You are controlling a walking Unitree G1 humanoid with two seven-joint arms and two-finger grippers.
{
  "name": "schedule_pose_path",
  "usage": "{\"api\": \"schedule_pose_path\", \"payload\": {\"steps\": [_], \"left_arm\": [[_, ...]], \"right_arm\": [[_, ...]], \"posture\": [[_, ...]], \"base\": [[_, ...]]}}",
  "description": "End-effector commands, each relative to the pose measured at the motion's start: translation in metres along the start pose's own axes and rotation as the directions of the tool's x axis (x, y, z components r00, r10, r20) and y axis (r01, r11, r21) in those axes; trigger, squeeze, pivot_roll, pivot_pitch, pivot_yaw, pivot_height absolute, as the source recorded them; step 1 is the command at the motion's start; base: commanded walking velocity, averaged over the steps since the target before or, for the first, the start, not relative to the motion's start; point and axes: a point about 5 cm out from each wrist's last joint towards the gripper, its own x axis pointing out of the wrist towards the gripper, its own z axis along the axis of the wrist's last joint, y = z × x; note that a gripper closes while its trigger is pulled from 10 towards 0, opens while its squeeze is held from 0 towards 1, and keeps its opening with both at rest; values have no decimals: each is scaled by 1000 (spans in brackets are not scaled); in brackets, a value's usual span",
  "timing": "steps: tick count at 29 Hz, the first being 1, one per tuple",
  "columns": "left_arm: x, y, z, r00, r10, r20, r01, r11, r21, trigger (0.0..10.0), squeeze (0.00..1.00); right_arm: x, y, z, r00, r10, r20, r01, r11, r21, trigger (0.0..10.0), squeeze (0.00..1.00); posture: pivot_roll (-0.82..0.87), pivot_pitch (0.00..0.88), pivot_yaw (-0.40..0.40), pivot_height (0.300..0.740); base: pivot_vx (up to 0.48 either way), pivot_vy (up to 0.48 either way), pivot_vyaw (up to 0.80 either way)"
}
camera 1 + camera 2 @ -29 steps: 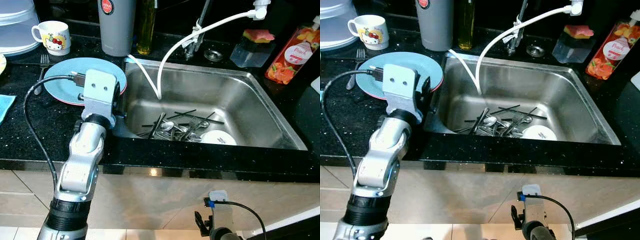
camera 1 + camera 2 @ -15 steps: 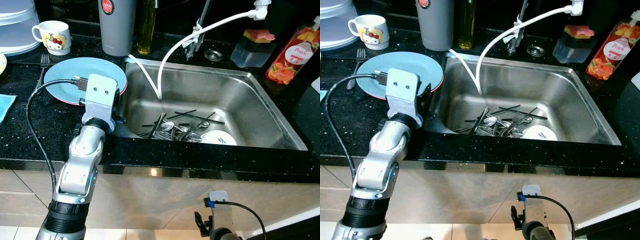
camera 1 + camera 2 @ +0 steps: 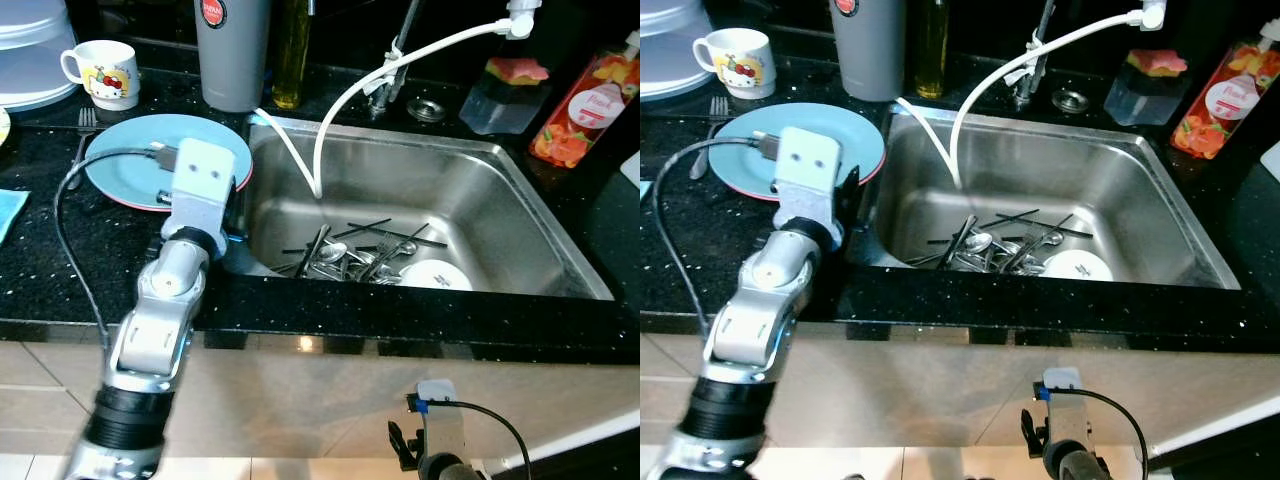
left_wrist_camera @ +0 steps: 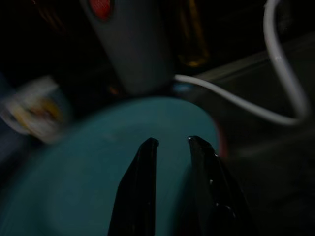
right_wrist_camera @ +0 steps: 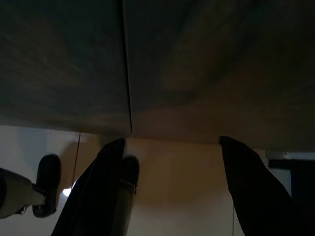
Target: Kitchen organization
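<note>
1. On the black counter just left of the sink lies the blue plate (image 3: 140,160), flat and face up, its near right part hidden behind the left arm. Being round, it has no long axis to speak of; it simply faces upward, its right rim close to the sink's edge.
2. Over that plate, in the left wrist view, the left gripper (image 4: 172,142) hovers with its two black fingers a narrow gap apart and nothing between them. Whether the tips touch the plate I cannot tell.
3. Inside the steel sink (image 3: 520,190) a heap of cutlery (image 3: 360,255) lies on the bottom: spoons and forks crossed by dark chopsticks, their long axes running in several directions. A small white dish (image 3: 435,275) sits just beside the heap, toward the near right.
4. Behind the plate stand a cartoon mug (image 3: 100,70), a grey tumbler (image 3: 235,50) and an oil bottle (image 3: 293,50). A fork (image 3: 84,135) lies by the plate's far left rim, its long axis running front to back.
5. A white hose (image 3: 390,70) arcs from the tap down into the sink. On the far right sit a sponge holder (image 3: 505,90) and a red soap bottle (image 3: 590,100).
6. Below the counter's front, the right gripper (image 5: 170,147) hangs idle, fingers wide apart and empty.
7. My judgement: organizing looks barely begun. The sink still holds cutlery, and the plate, mug and fork remain out, so nearly everything is left.
</note>
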Motion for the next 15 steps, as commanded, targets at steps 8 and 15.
{"api": "schedule_pose_path", "payload": {"steps": [8, 15], "left_arm": [[4, -3, 5, 999, -15, 32, 8, 975, 222, 10000, 0], [4, -5, 8, 997, -64, 42, 48, 950, 308, 10000, 0]], "right_arm": [[-1, -1, -7, 1000, -9, -25, 9, 1000, 11, 10000, 0], [0, -1, -7, 1000, -8, -26, 9, 1000, 11, 10000, 0]], "posture": [[187, 100, -126, 740], [190, 97, -126, 740]], "base": [[0, 0, 0], [0, 0, 0]]}}
